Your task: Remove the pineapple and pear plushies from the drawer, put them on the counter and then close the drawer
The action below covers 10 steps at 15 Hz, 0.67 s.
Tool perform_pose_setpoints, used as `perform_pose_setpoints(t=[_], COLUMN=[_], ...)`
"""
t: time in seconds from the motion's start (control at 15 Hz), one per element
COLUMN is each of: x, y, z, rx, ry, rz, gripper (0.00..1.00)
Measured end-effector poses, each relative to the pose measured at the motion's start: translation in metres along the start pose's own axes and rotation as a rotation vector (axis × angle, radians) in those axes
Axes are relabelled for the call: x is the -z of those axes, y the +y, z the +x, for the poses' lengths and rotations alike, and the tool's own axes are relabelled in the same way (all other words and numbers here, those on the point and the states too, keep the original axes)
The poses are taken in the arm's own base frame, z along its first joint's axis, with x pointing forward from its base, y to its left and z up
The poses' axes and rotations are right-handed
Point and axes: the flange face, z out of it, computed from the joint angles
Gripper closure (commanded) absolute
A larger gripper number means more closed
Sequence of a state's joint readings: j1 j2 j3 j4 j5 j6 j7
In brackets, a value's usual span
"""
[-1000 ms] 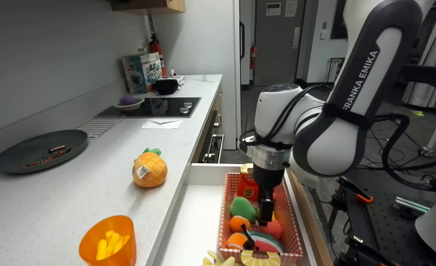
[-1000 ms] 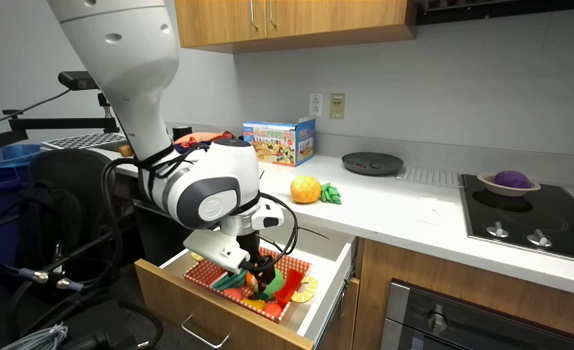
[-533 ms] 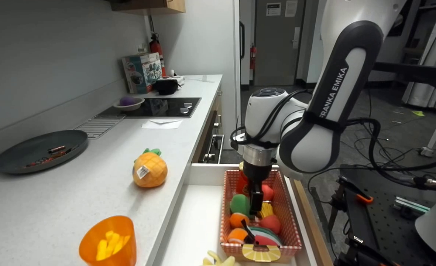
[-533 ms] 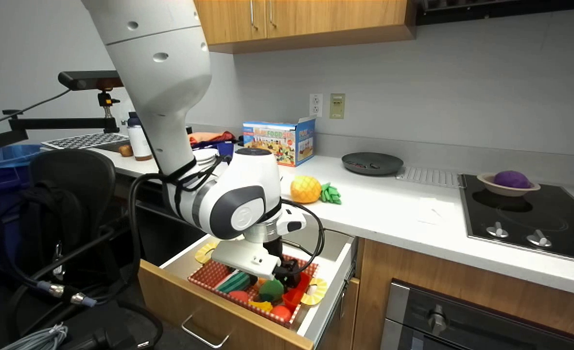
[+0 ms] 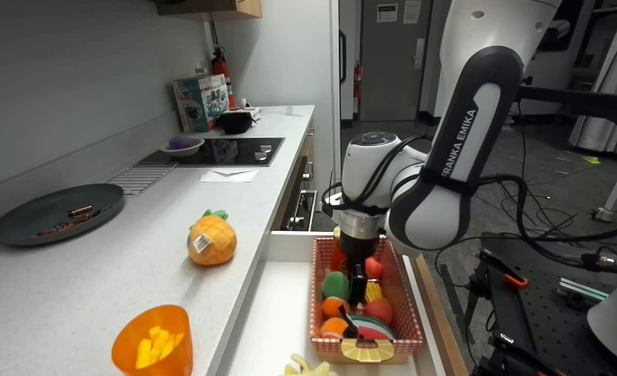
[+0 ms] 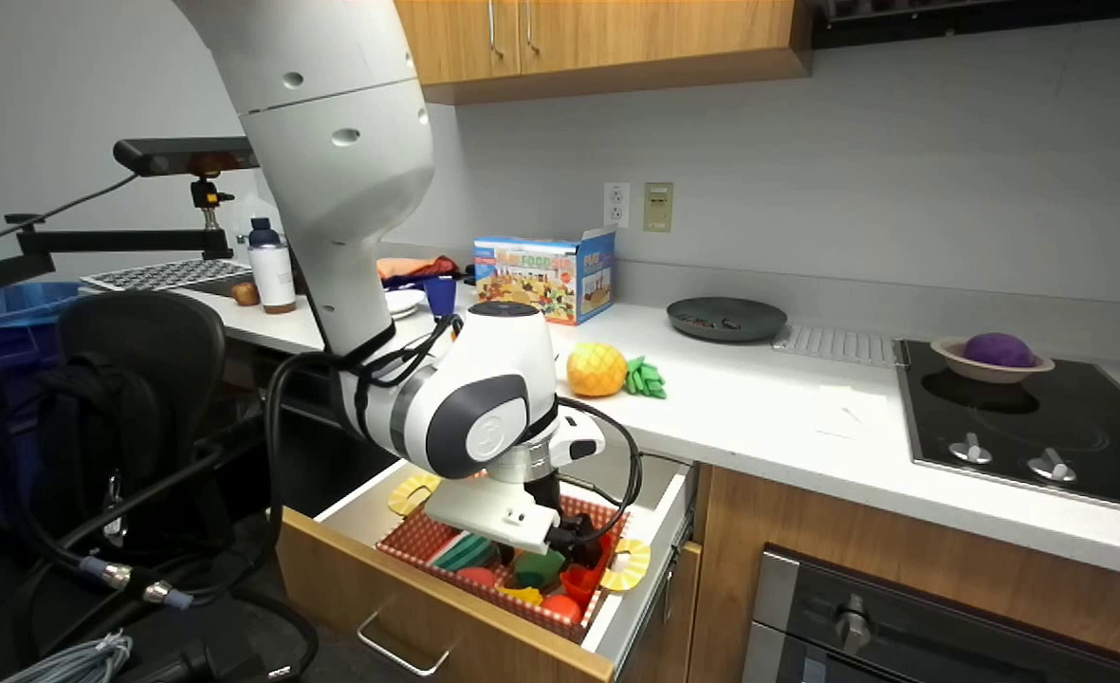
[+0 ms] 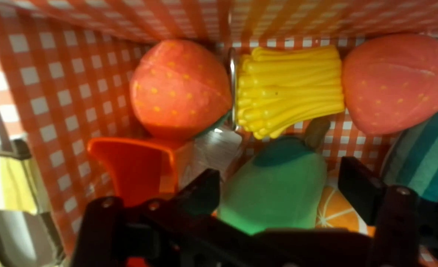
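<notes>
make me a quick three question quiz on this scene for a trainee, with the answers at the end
1. Multiple choice: where does the pear plush lie?
a) on the dark plate
b) in the checked basket
c) in the pale bowl

2. Fill in: the pineapple plush rests on the ____.

3. True or false: the tool stands open, and in the wrist view the pear plush shows in its gap.

Key:
1. b
2. counter
3. True
</notes>
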State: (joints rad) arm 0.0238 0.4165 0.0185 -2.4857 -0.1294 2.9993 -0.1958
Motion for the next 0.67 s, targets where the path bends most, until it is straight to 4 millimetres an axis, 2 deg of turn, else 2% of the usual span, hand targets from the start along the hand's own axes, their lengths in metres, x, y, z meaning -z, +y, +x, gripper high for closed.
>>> perform_pose_setpoints(t=[0.2, 0.53, 0.6, 0.67], x=[-0.005, -0.0013, 0.0001, 0.0015], y=[-0.0005, 0.0054, 0.0065, 0.007], z=[0.0002, 0.0045, 0.006, 0.0075], rx=[0.001, -0.009, -0.01, -0.01], ry=[0.003, 0.035, 0.042, 0.046], rz=[0.001, -0.008, -0.01, -0.011], gripper=[0.59, 0.95, 0.99, 1.0])
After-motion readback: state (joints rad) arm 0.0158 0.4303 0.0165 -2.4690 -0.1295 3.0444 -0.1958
